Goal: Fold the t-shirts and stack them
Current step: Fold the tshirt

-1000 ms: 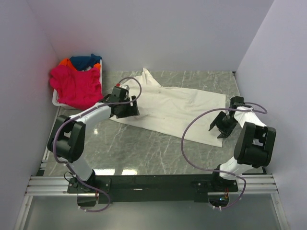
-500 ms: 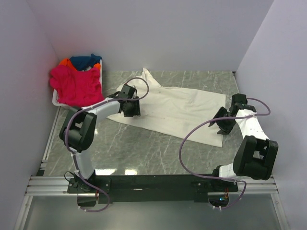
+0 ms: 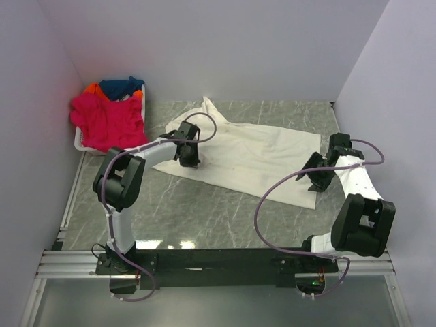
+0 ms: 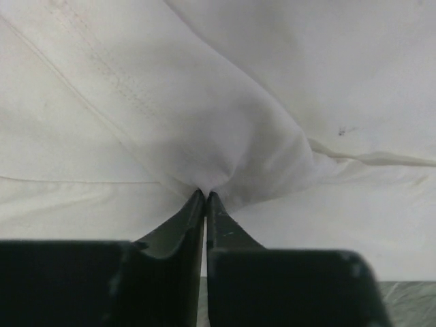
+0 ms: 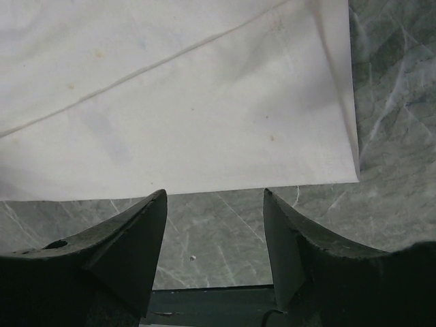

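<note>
Grey marble table (image 3: 225,211), white walls. The cream t-shirt (image 3: 259,153) lies spread across the table centre. The left gripper (image 4: 206,197) is clamped on a bunched fold near the shirt's left end. The right gripper (image 5: 214,197) hovers with its jaws apart, holding nothing, just beside the right hem. The pink t-shirt (image 3: 109,122), blue t-shirt (image 3: 119,86) and orange t-shirt (image 3: 90,88) sit in the basket (image 3: 80,144) at far left.

Bright, even light from above.
Soft shadows; two white glare spots on the worktop (image 3: 204,211). A grey shadow sits in the cream t-shirt (image 4: 225,157) fold.
</note>
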